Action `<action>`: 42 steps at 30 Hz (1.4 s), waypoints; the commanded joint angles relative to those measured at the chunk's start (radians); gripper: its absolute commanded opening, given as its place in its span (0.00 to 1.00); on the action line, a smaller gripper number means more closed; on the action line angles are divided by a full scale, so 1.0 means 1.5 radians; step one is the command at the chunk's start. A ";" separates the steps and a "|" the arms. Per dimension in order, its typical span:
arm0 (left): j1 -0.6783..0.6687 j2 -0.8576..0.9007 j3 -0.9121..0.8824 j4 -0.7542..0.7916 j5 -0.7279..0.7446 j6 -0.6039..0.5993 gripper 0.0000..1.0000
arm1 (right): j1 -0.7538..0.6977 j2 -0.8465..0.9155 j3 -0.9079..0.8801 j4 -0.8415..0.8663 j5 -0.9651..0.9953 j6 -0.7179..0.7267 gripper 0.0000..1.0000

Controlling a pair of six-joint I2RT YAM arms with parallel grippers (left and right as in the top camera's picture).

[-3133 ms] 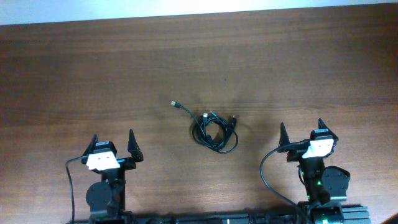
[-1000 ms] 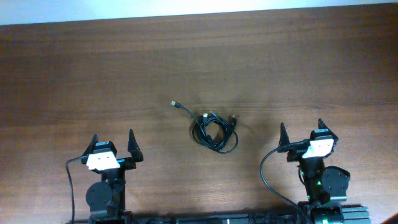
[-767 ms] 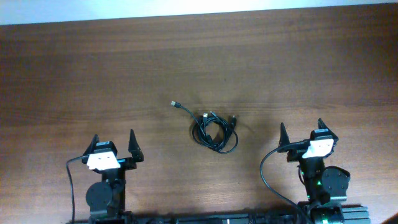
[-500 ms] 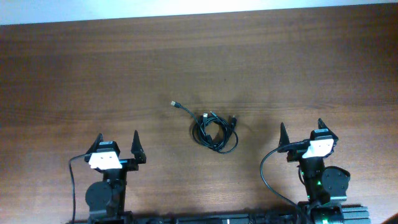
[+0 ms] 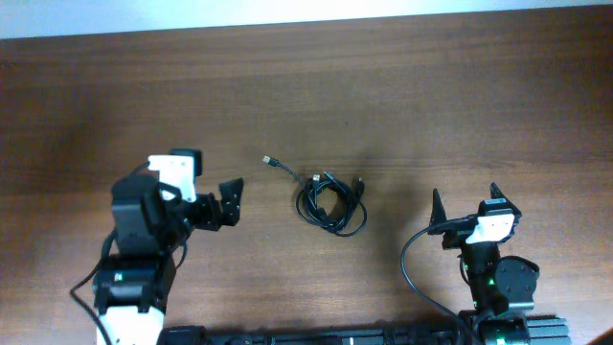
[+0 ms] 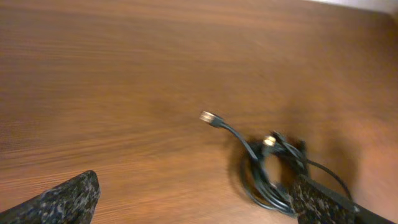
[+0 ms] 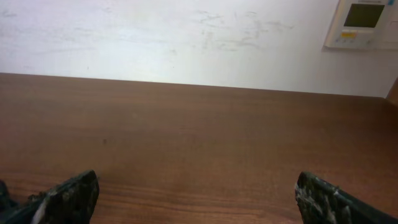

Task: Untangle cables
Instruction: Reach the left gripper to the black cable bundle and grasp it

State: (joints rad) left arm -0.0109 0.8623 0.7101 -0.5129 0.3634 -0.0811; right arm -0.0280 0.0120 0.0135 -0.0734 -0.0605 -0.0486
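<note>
The cables [image 5: 330,201] lie bunched midway along the table [image 5: 479,96], nearer its front edge. The left gripper [image 5: 231,199] points at them, jaws apart, likely to grab. The right gripper [image 5: 465,209] sits by the front right corner, jaws apart.

Cables [image 6: 247,174] blurred in the left wrist view, lower right loop behind one of the fingers [image 6: 323,199]

The coiled cables [image 5: 331,202] lie between the left hand [image 5: 232,201], nearer, and the right hand [image 5: 465,195].
</note>
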 commanded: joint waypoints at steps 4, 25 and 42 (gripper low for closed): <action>-0.093 0.077 0.023 0.015 0.138 -0.006 0.99 | 0.006 -0.005 -0.005 -0.001 0.008 0.000 0.99; -0.332 0.244 0.133 -0.060 -0.175 -0.277 0.86 | 0.006 -0.005 -0.005 -0.001 0.008 0.000 0.99; -0.364 0.489 0.191 -0.095 -0.213 -0.451 0.90 | 0.006 -0.005 -0.005 -0.001 0.008 0.000 0.99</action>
State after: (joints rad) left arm -0.5499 1.5627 0.9802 -0.6640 0.0612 -0.7170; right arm -0.0280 0.0116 0.0135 -0.0734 -0.0570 -0.0494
